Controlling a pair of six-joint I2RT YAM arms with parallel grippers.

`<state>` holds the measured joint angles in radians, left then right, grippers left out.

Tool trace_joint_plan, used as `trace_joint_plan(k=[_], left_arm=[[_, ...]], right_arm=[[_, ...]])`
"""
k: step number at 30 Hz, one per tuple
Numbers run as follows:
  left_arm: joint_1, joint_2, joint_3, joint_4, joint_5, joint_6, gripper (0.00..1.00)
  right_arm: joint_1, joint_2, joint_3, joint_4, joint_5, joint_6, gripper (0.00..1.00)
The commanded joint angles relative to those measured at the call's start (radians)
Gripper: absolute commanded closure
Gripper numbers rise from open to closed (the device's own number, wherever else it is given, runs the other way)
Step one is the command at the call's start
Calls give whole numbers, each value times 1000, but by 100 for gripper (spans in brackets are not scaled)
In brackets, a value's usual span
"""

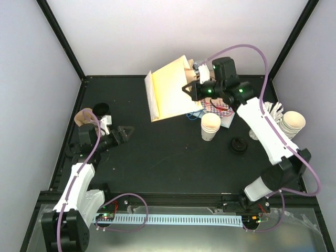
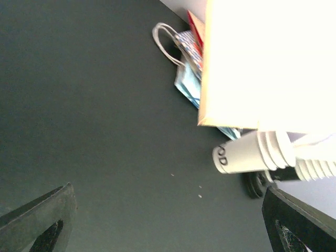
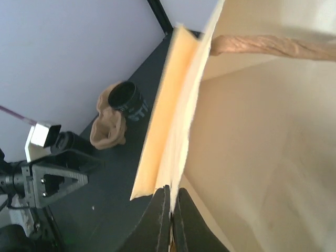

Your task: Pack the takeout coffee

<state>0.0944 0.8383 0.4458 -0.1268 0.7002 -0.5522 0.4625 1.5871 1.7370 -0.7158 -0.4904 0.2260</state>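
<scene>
R pincer (image 3: 171, 197) is clenching bag (image 1: 168, 94) rim; L pincer (image 1: 127, 132) is hanging released. Takeout coffee (image 1: 101, 108) is prob. handling light, crushable: grip mid-wall.

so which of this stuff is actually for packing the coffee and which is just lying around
For the job: tan paper bag, its rim pinched by the right gripper; open left gripper. No lidded cream cup clearly in view.

Lying about: nested cream cups, more stacks at the right, loose black lid, brown carrier, black cup-like thing beside it, colourful packets.
</scene>
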Motion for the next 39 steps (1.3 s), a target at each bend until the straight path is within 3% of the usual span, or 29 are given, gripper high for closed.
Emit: trace_joint_plan(k=[1,5,9,15,20,30,39], left_arm=[[5,-64,1,21,166,-26,1],[-11,-119,3,-103,162,45,1],[-65,-170,-37,-103,156,22,1],[-215,-241,-49,-63,73,-73,1],[-344,-248,-12,-118,-57,-55,1],[-540,-112,39,-130,-296,-24,1],[-750,126,165,-77,-422,-74,2]], right_arm=[[24,-130,-131,12,72,36,99],[27,-243,-282,41,19,123,99],[28,-358,-431,73,-8,184,99],[38,-476,-559,61,-32,226,99],[51,-537,-610,43,-11,245,99],[80,-547,-680,69,12,237,99],[130,-534,-678,59,55,203,99]])
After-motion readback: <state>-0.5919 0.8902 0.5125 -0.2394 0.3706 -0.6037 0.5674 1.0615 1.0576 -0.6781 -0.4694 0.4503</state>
